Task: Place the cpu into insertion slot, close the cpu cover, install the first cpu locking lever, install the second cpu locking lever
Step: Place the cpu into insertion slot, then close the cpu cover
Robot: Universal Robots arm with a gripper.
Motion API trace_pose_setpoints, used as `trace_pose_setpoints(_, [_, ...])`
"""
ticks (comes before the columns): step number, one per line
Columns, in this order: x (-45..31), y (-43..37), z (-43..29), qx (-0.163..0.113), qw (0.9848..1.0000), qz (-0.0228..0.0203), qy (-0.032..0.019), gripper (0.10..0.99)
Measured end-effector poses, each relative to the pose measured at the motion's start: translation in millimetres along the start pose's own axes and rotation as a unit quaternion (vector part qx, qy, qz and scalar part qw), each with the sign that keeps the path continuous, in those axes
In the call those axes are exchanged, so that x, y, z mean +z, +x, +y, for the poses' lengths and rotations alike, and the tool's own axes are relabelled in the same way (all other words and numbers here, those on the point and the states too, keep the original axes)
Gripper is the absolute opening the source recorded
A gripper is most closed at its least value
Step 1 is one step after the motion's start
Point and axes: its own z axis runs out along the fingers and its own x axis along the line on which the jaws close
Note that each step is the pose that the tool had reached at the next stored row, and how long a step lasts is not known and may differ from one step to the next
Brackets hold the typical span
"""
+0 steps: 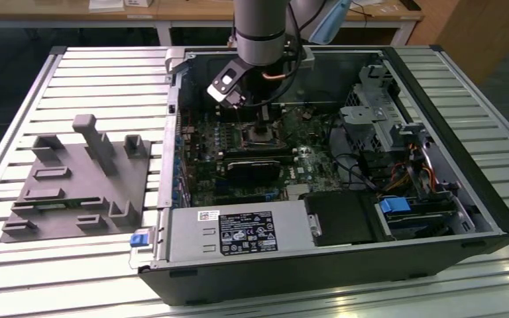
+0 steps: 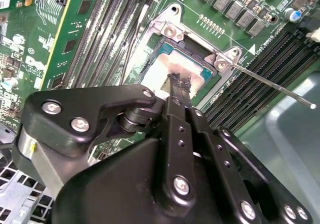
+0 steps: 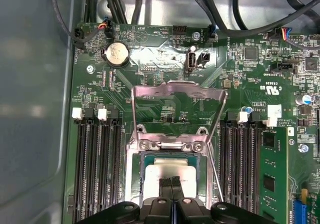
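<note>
The fingers (image 3: 166, 184) are clenched together, gripping nothing, with their tips on the cpu (image 3: 156, 173). It lies in the insertion slot (image 3: 142, 174), and the cpu cover (image 3: 177, 89) stands open. Off-centre pressure could tilt the chip and bend pins.

exterior view: high, angled down on open case (image 1: 325, 271) | both wrist views: close above cpu (image 3: 160, 173) (image 2: 157, 71) (shared)
</note>
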Motion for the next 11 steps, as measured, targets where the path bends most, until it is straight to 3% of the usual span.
trace_pose_setpoints(11, [-3.3,-0.1,0.3,0.000,1.0000,0.0000,0.0000,0.118])
